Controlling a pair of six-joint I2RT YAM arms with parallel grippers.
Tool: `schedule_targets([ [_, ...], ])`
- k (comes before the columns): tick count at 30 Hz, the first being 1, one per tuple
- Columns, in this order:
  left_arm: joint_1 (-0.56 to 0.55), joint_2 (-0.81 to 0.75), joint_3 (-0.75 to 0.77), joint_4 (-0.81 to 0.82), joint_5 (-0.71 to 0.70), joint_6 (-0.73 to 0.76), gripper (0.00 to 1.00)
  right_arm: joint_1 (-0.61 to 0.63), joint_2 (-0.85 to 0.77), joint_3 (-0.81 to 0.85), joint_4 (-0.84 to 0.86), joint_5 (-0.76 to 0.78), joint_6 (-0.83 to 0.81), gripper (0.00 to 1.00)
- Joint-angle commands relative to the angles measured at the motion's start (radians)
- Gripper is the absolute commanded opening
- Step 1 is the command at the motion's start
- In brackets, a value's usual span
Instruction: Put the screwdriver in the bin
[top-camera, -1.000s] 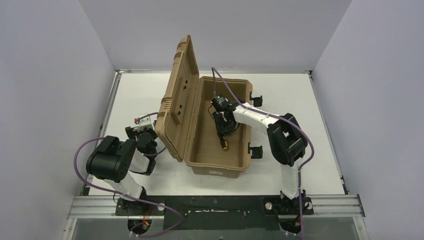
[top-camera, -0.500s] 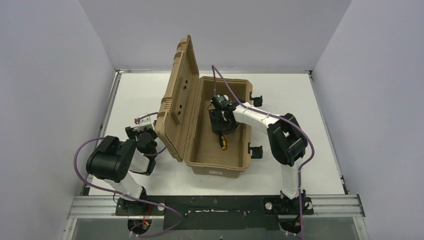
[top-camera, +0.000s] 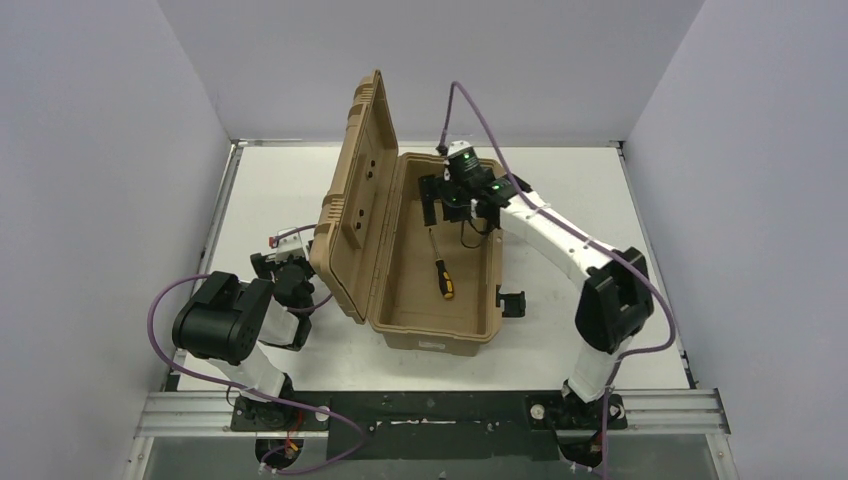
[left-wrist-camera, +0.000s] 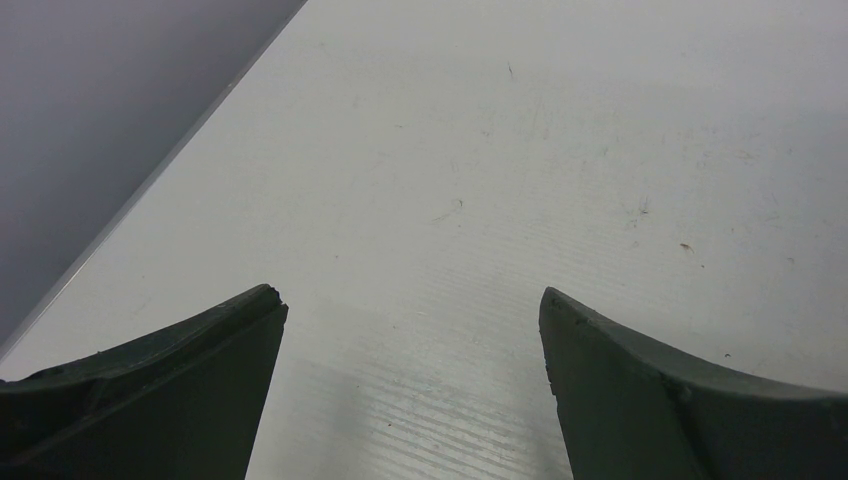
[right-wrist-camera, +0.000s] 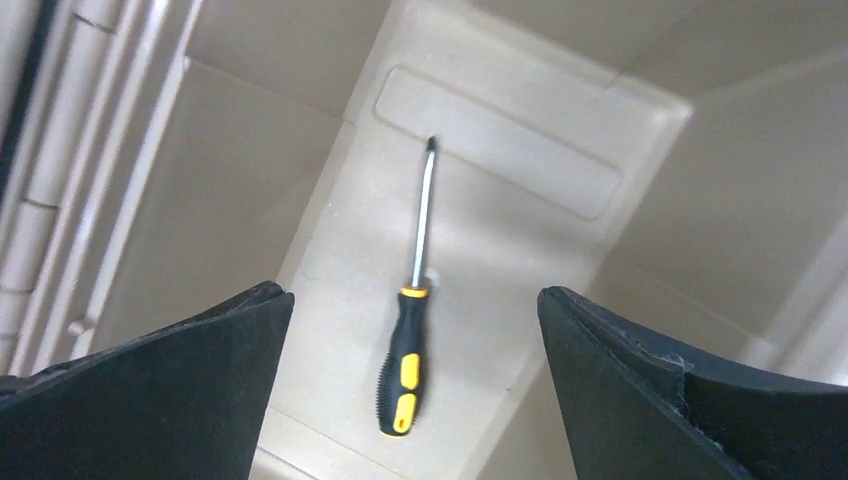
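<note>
Right hand (top-camera: 449, 207) released and lifted toward far end of bin (top-camera: 438, 336), screwdriver (right-wrist-camera: 404, 362) now lying free on its floor

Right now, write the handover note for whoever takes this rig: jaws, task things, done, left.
Left gripper: jaws open, empty, over bare table left of the bin.
Right gripper: jaws open, empty, above the bin's far end.
Screwdriver: flat on the bin's floor, touching neither gripper; lid upright.
Done: screwdriver is in. Left: probably only pulling the right gripper clear.
</note>
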Motion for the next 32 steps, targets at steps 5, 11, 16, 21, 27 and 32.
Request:
schedule_targets([
  [5,0.005,-0.011,0.010,0.033,0.005,-0.010,0.97,-0.154,-0.325,-0.245,0.334,0.110,-0.126,1.00],
  [11,0.007,-0.013,0.009,0.032,0.004,-0.010,0.97,-0.289,-0.526,-0.519,0.588,0.219,-0.221,1.00],
  [16,0.011,-0.016,0.008,0.026,0.010,-0.017,0.97,-0.476,-0.667,-0.833,0.863,0.102,-0.220,1.00],
  [21,0.013,-0.018,0.013,0.015,0.014,-0.022,0.97,-0.596,-0.726,-1.114,1.068,0.014,-0.248,1.00],
  [27,0.014,-0.020,0.016,0.007,0.019,-0.026,0.97,-0.616,-0.699,-1.266,1.195,-0.069,-0.246,1.00],
  [32,0.015,-0.022,0.015,0.002,0.019,-0.027,0.97,-0.620,-0.706,-1.286,1.219,-0.063,-0.233,1.00],
])
